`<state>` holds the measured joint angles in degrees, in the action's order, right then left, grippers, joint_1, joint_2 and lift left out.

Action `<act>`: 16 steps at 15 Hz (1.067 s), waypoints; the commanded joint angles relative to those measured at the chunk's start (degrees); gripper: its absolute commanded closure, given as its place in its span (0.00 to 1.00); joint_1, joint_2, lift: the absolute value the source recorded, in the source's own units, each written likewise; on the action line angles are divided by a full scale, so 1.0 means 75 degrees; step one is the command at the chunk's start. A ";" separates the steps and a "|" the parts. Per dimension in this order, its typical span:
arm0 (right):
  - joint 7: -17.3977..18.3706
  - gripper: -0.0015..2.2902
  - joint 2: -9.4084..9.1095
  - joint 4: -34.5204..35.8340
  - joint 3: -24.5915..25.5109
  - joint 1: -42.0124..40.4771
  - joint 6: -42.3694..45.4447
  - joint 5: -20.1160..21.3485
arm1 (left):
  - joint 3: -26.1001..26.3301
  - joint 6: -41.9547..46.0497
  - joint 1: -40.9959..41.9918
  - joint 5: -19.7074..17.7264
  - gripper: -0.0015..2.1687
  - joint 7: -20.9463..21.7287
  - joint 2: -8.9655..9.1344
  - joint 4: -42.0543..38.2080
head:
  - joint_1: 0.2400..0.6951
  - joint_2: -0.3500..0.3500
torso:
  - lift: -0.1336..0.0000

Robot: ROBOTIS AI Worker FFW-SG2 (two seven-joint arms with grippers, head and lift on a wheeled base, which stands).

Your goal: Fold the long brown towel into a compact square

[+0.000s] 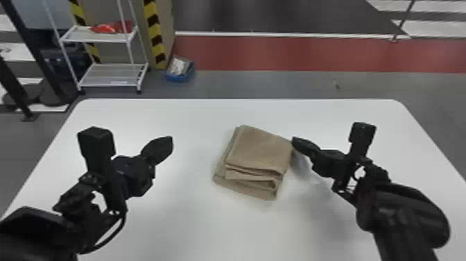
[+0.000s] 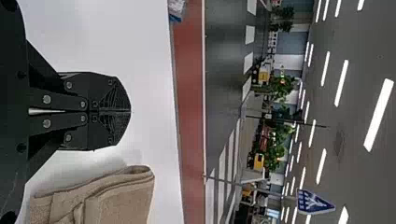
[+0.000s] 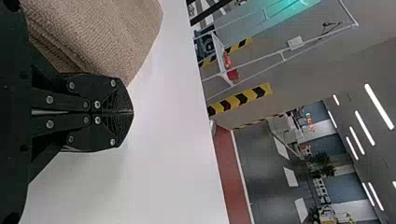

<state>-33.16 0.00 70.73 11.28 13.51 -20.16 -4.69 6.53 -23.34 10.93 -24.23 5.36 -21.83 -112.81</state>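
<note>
Left of the head view's centre, the left gripper (image 1: 169, 141) slants up rightward, fingers pressed together; right of centre, the right gripper (image 1: 295, 141) slants up leftward, likewise pressed together, beside the folded central towel (image 1: 258, 147).

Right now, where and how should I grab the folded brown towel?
I'd pinch the towel by its right edge, coming from the right, where the right gripper sits. Open its shut fingers first. Near and left sides show stepped layers, so a grip there might catch only some.
</note>
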 commanded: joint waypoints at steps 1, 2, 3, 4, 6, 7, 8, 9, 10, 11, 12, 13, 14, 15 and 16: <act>0.0061 0.89 -0.0007 -0.0618 -0.0109 0.0390 0.0536 0.0004 | 0.0008 0.0000 -0.0027 -0.0027 0.80 0.0047 -0.0007 0.0064 | 1.00 0.48 | 0.07; 0.0085 0.89 -0.0007 -0.0818 -0.0308 0.0554 0.0630 -0.0090 | 0.0055 0.0000 -0.0062 -0.0027 0.80 0.0047 -0.0007 0.0111 | 1.00 0.49 | 0.07; 0.0108 0.89 -0.0007 -0.1087 -0.0425 0.0706 0.0864 -0.0078 | 0.0102 0.0023 -0.0098 -0.0038 0.80 0.0047 -0.0007 0.0146 | 1.00 0.49 | 0.07; 0.0097 0.89 -0.0007 -0.1450 -0.0566 0.0975 0.1075 -0.0078 | 0.0102 0.0047 -0.0133 -0.0038 0.80 0.0047 -0.0007 0.0193 | 1.00 0.50 | 0.07; 0.0108 0.89 -0.0007 -0.1673 -0.0730 0.1151 0.1169 -0.0090 | 0.0102 0.0094 -0.0133 -0.0085 0.80 0.0058 0.0016 0.0217 | 1.00 0.51 | 0.07; 0.0108 0.89 -0.0007 -0.1615 -0.0847 0.1069 0.1286 -0.0137 | 0.0114 0.0140 -0.0180 -0.0109 0.80 0.0070 0.0016 0.0287 | 1.00 0.53 | 0.07; 0.0319 0.89 -0.0007 -0.1204 -0.0941 0.0800 0.1497 -0.0078 | 0.0114 0.0211 -0.0215 -0.0144 0.80 0.0082 0.0004 0.0346 | 1.00 0.54 | 0.07; 0.0436 0.89 -0.0007 -0.0654 -0.0918 0.0472 0.1286 -0.0078 | 0.0114 0.0211 -0.0215 -0.0156 0.80 0.0082 0.0004 0.0310 | 1.00 0.54 | 0.07; 0.0518 0.89 -0.0007 -0.0161 -0.0906 0.0214 0.1122 -0.0102 | 0.0102 0.0211 -0.0215 -0.0156 0.80 0.0082 0.0004 0.0322 | 1.00 0.54 | 0.07; 0.0612 0.89 -0.0007 0.0413 -0.0871 -0.0126 0.0864 -0.0125 | 0.0114 0.0211 -0.0215 -0.0144 0.80 0.0082 0.0016 0.0334 | 1.00 0.54 | 0.07; 0.0718 0.89 -0.0007 0.0846 -0.0871 -0.0396 0.0724 -0.0137 | 0.0126 0.0211 -0.0238 -0.0132 0.80 0.0082 0.0028 0.0357 | 1.00 0.54 | 0.07; 0.0929 0.89 -0.0007 0.1233 -0.0871 -0.0700 0.0536 -0.0172 | 0.0172 0.0211 -0.0285 -0.0120 0.80 0.0070 0.0040 0.0381 | 1.00 0.53 | 0.07; 0.1022 0.89 -0.0007 0.1479 -0.0812 -0.0970 0.0419 -0.0184 | 0.0231 0.0211 -0.0320 -0.0109 0.80 0.0058 0.0063 0.0416 | 1.00 0.52 | 0.07; 0.1034 0.89 -0.0007 0.1526 -0.0753 -0.1146 0.0396 -0.0289 | 0.0301 0.0234 -0.0367 -0.0109 0.80 0.0058 0.0075 0.0498 | 1.00 0.52 | 0.07; 0.1034 0.89 -0.0007 0.1538 -0.0707 -0.1275 0.0442 -0.0348 | 0.0348 0.0234 -0.0426 -0.0109 0.80 0.0058 0.0086 0.0568 | 1.00 0.51 | 0.07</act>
<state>-25.40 0.00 81.57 5.44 5.77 -16.83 -6.55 8.55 -21.68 8.32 -25.06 5.79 -21.32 -109.30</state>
